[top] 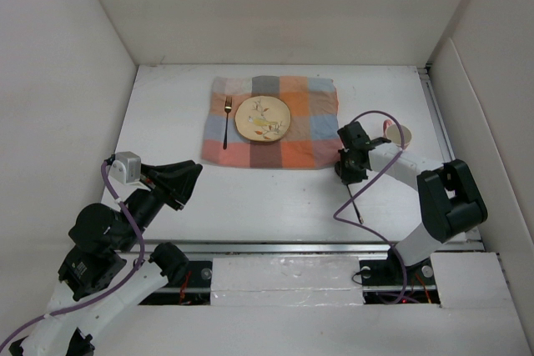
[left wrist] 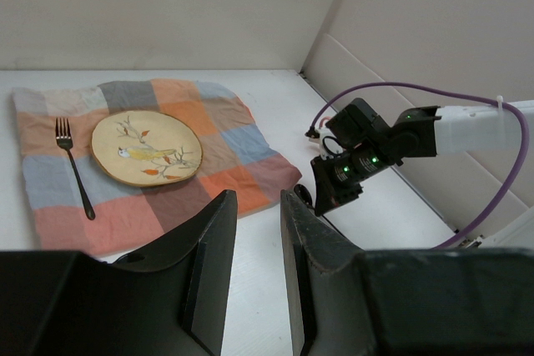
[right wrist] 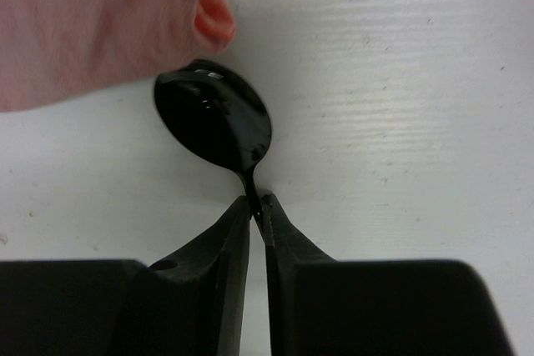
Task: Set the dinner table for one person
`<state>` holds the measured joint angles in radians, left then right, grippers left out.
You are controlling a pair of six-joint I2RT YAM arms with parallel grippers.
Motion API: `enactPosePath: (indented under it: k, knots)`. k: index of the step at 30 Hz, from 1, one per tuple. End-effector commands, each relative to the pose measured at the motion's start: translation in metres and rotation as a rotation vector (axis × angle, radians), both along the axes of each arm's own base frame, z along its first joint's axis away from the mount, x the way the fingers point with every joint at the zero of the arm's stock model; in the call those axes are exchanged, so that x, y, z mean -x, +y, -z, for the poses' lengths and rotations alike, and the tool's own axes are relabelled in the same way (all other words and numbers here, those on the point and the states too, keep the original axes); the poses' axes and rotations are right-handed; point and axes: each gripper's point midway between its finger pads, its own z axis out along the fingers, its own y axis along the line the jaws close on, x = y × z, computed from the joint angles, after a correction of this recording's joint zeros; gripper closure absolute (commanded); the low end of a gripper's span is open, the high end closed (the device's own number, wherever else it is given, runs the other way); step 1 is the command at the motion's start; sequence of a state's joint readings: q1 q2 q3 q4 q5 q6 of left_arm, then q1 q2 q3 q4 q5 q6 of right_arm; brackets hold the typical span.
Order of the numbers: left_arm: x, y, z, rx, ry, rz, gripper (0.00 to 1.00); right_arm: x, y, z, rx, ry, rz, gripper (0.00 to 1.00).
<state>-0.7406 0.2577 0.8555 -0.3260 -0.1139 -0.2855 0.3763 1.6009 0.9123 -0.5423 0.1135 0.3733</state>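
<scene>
The right hand (right wrist: pixel 257 206) is shut tight on the neck of a dark spoon (right wrist: pixel 215 118), whose bowl sticks out past the fingertips, low over the table (top: pixel 167 106). From the top view this hand sits at 4 o'clock of the plate (top: pixel 263 118), just off the checked cloth (top: pixel 313 147). The left hand (left wrist: pixel 256 206) holds nothing, its jaws a narrow gap apart, at 7 o'clock of the cloth. A fork (top: pixel 226 121) lies at the plate's 9 o'clock. The white table spreads bare between the hands; walls close it at 9, 12 and 3 o'clock.
</scene>
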Motion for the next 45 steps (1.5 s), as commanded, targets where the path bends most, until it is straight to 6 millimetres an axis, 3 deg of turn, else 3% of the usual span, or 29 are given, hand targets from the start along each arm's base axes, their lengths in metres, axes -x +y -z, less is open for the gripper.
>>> enactPosePath:
  k: [1,3,7,11,16,19,20,23,24,25,26,27,28,29,32,33,34,35,36,37,38,40,42,44,45]
  knots:
    - [0.001,0.002,-0.016,0.032,-0.051,-0.004,0.75,0.031,0.009,0.006,-0.040,0.074,0.005,0.86]
    - [0.002,0.003,-0.017,0.037,-0.055,-0.003,0.76,0.031,0.009,0.002,-0.050,0.051,0.025,0.98]
    - [0.002,0.002,-0.016,0.035,-0.051,-0.001,0.75,0.030,0.008,-0.005,-0.046,0.015,0.035,1.00]
    - [0.000,0.000,-0.013,0.029,-0.042,-0.001,0.76,0.030,0.009,-0.027,-0.064,-0.063,0.050,1.00]
    - [-0.003,-0.004,-0.007,0.019,-0.027,0.005,0.76,0.036,0.004,-0.088,-0.118,-0.214,0.077,1.00]
    - [-0.006,-0.008,-0.002,0.011,-0.016,0.011,0.76,0.028,0.012,-0.125,-0.190,-0.311,0.063,1.00]
    - [-0.006,-0.010,-0.002,0.013,-0.017,0.017,0.76,0.020,0.017,-0.142,-0.212,-0.348,0.050,1.00]
    - [-0.009,-0.016,0.001,0.002,-0.005,0.030,0.76,-0.008,0.036,-0.152,-0.235,-0.370,0.007,1.00]
    - [-0.010,-0.017,0.002,-0.003,0.000,0.031,0.76,-0.025,0.046,-0.169,-0.261,-0.413,-0.010,1.00]
    - [-0.012,-0.018,0.005,-0.010,0.006,0.030,0.76,-0.039,0.057,-0.173,-0.290,-0.432,-0.031,1.00]
    - [-0.013,-0.018,0.008,-0.013,0.013,0.022,0.76,-0.055,0.065,-0.156,-0.264,-0.390,-0.050,1.00]
    - [-0.015,-0.018,0.010,-0.016,0.017,0.016,0.76,-0.076,0.076,-0.172,-0.282,-0.426,-0.058,1.00]
    - [-0.016,-0.018,0.012,-0.020,0.020,0.013,0.76,-0.087,0.083,-0.171,-0.281,-0.415,-0.064,1.00]
    - [-0.018,-0.018,0.015,-0.023,0.027,0.005,0.76,-0.102,0.090,-0.142,-0.244,-0.347,-0.073,1.00]
    - [-0.021,-0.019,0.024,-0.037,0.043,-0.002,0.76,-0.142,0.112,-0.145,-0.248,-0.360,-0.118,1.00]
    - [-0.021,-0.019,0.025,-0.040,0.047,-0.005,0.76,-0.154,0.114,-0.119,-0.230,-0.311,-0.113,1.00]
    - [-0.022,-0.019,0.026,-0.039,0.049,-0.007,0.76,-0.169,0.121,-0.131,-0.245,-0.339,-0.120,1.00]
    - [-0.023,-0.018,0.027,-0.040,0.051,-0.014,0.76,-0.175,0.124,-0.125,-0.238,-0.332,-0.126,1.00]
    - [-0.023,-0.018,0.027,-0.040,0.049,-0.016,0.76,-0.185,0.122,-0.105,-0.221,-0.299,-0.115,1.00]
    - [-0.023,-0.017,0.026,-0.037,0.045,-0.016,0.76,-0.189,0.125,-0.102,-0.249,-0.278,-0.125,1.00]
    - [-0.023,-0.018,0.025,-0.032,0.040,-0.016,0.76,-0.200,0.131,-0.113,-0.264,-0.307,-0.133,1.00]
    - [-0.023,-0.018,0.025,-0.030,0.037,-0.013,0.75,-0.210,0.135,-0.101,-0.280,-0.289,-0.131,1.00]
    - [-0.024,-0.020,0.026,-0.032,0.040,-0.013,0.75,-0.222,0.139,-0.106,-0.306,-0.305,-0.136,1.00]
    - [-0.026,-0.021,0.028,-0.037,0.045,-0.013,0.75,-0.229,0.139,-0.088,-0.314,-0.273,-0.122,1.00]
    - [-0.026,-0.022,0.029,-0.042,0.047,-0.010,0.75,-0.234,0.141,-0.092,-0.321,-0.285,-0.124,1.00]
